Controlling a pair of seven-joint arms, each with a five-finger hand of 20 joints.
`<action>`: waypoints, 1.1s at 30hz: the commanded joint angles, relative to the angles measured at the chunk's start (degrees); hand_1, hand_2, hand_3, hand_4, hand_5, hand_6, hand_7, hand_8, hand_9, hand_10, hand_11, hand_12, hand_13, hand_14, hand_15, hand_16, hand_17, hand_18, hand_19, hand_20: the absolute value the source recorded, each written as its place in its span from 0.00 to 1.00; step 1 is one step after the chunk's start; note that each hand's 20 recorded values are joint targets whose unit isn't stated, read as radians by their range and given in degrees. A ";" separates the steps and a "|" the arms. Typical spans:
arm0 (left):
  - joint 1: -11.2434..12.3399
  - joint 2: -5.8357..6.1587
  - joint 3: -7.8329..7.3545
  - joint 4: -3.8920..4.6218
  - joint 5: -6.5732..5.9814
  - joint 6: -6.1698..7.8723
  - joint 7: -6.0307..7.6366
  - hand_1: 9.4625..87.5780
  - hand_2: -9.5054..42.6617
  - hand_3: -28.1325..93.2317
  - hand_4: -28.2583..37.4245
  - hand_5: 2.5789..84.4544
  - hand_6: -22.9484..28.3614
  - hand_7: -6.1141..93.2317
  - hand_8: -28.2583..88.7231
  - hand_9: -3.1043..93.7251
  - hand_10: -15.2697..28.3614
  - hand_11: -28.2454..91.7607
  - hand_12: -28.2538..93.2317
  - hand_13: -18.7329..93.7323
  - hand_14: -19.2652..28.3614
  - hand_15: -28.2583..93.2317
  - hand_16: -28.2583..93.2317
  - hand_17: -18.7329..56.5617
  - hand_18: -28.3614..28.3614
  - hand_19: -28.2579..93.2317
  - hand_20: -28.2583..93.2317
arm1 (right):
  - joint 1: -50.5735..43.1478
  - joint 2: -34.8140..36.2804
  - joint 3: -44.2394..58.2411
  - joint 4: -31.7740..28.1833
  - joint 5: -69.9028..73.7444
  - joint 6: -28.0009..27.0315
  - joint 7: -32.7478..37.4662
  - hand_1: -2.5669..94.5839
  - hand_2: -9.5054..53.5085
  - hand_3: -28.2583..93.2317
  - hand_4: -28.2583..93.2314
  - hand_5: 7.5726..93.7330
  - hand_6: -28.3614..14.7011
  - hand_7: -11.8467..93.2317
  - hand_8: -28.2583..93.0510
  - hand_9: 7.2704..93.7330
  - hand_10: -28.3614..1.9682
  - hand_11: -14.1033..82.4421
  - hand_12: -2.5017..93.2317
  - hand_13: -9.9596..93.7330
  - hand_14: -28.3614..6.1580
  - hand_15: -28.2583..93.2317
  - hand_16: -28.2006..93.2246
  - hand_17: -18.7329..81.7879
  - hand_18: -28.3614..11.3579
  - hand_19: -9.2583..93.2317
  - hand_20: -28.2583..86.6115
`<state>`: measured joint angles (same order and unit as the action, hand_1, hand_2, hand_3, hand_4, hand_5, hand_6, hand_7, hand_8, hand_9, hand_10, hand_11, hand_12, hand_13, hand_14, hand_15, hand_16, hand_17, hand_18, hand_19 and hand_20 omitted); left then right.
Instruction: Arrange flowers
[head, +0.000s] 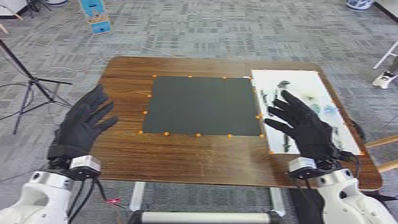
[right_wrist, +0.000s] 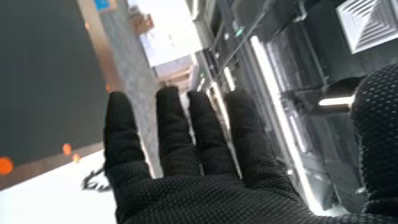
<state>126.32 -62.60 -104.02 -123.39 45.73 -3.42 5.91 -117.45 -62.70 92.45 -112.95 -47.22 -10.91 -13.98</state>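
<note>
Across the brown wooden table (head: 178, 167), read as a clock face with twelve at the far edge, a dark square mat (head: 200, 105) occupies the centre, its border set with small orange markers (head: 166, 133). From two to four o'clock lies a long white panel (head: 298, 77), on which the floral material is laid out: a dark flower head (head: 283, 84) between one and two o'clock, and pale blue-green blossoms (head: 330, 109) between two and three. Near four o'clock, a slim dark piece (head: 286, 144) rests on the same panel beside the right hand (head: 311, 135); whether it is a stem cannot be told. That hand is raised over the panel just past three o'clock, palm turned toward the mat, its fingers extended with narrow gaps between them and the thumb standing apart. At nine o'clock, by the table's edge, the left hand (head: 75, 132) has a similar form, fingers long and relaxed, thumb away from them, nothing held. In the right wrist view, the right hand (right_wrist: 195, 200) has straight, slightly spread fingers and a widely separated thumb, with no object between them; beyond are the mat, orange markers and white panel. Outside the table at nine o'clock, a black tripod (head: 33, 80) stands on grey carpet (head: 204, 30).
</note>
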 joint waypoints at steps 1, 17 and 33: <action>1.84 0.56 -1.91 -0.77 -0.90 -0.31 -1.23 0.24 0.00 0.76 0.00 0.21 0.45 0.24 0.16 0.20 0.52 0.33 0.41 0.30 0.62 0.33 0.30 0.10 0.87 0.56 0.31 | 2.94 0.83 -2.51 0.68 -0.83 2.28 -1.72 0.22 0.00 0.88 0.00 0.31 0.58 0.24 0.16 0.31 0.53 0.22 0.26 0.34 0.50 0.36 0.49 0.24 0.17 0.49 0.42; -1.00 0.20 0.42 -0.12 -1.67 -0.29 -0.36 0.23 0.00 0.77 0.00 0.26 0.48 0.24 0.16 0.25 0.56 0.37 0.38 0.34 0.66 0.40 0.26 0.15 0.92 0.63 0.31 | 9.84 12.02 -6.05 -0.87 -12.53 22.38 -1.01 0.24 0.00 0.87 0.00 0.42 0.61 0.27 0.15 0.50 0.60 0.31 0.23 0.47 0.50 0.54 0.41 0.32 0.17 0.64 0.48; -0.57 0.80 0.10 -0.58 -1.77 -0.46 -0.88 0.22 0.00 0.77 0.00 0.27 0.48 0.24 0.16 0.26 0.57 0.38 0.37 0.35 0.67 0.42 0.26 0.16 0.90 0.64 0.34 | 25.76 28.46 -27.69 -5.44 -73.07 31.12 41.08 0.62 0.05 0.07 0.20 0.79 0.71 0.47 0.12 0.86 0.58 0.61 0.32 0.76 0.57 0.86 0.50 0.56 0.26 1.00 0.69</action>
<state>124.55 -61.87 -103.43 -123.46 44.00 -3.41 5.54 -92.29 -39.59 63.66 -115.19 -90.88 31.66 16.31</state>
